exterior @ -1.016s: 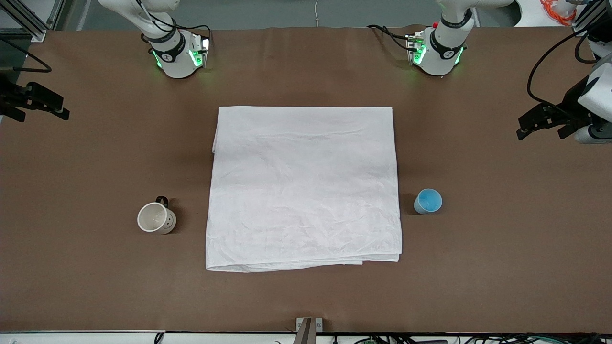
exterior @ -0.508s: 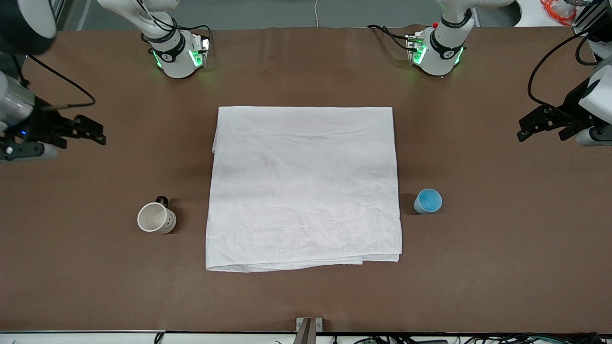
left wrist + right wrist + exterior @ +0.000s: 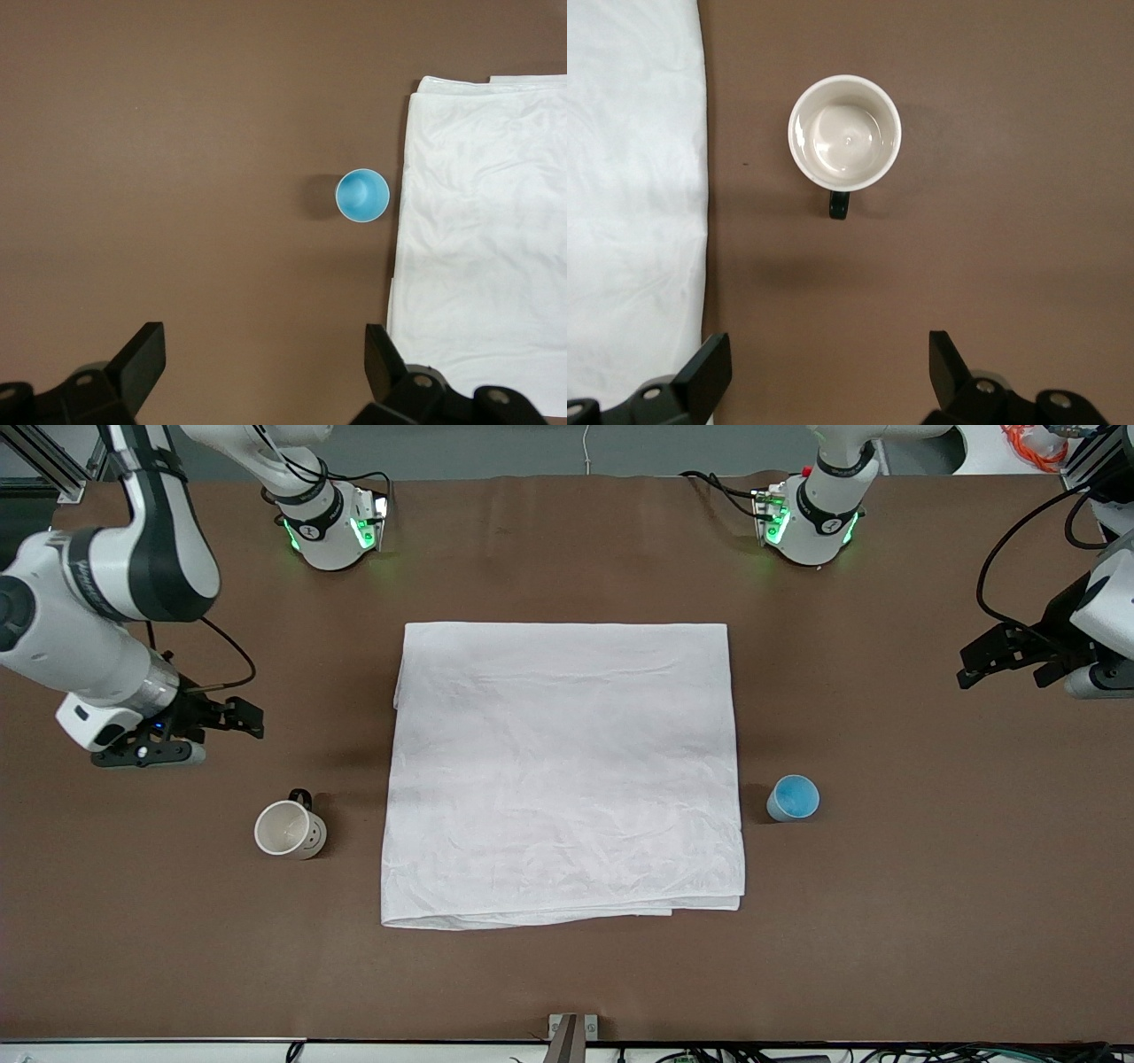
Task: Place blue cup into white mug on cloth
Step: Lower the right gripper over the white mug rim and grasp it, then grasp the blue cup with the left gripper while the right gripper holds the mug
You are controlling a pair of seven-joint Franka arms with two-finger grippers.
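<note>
The white mug (image 3: 290,829) stood alone on bare tabletop (image 3: 177,921), open all round except at 3 o'clock, where the cloth (image 3: 563,771) lay near. The right tool (image 3: 232,717), fingers spread, hung over clear surface toward 11 o'clock of it. The blue cup (image 3: 793,798) (just beside the cloth's edge at 9 o'clock) had free approach elsewhere; the left tool (image 3: 997,657), spread too, was well apart.

Upright blue cup (image 3: 794,797) and white mug (image 3: 289,830) flank the flat cloth (image 3: 563,771).

Robotics lab: four bench-mounted arms, brown table (image 3: 567,974), cables (image 3: 1028,447), aluminium framing.
</note>
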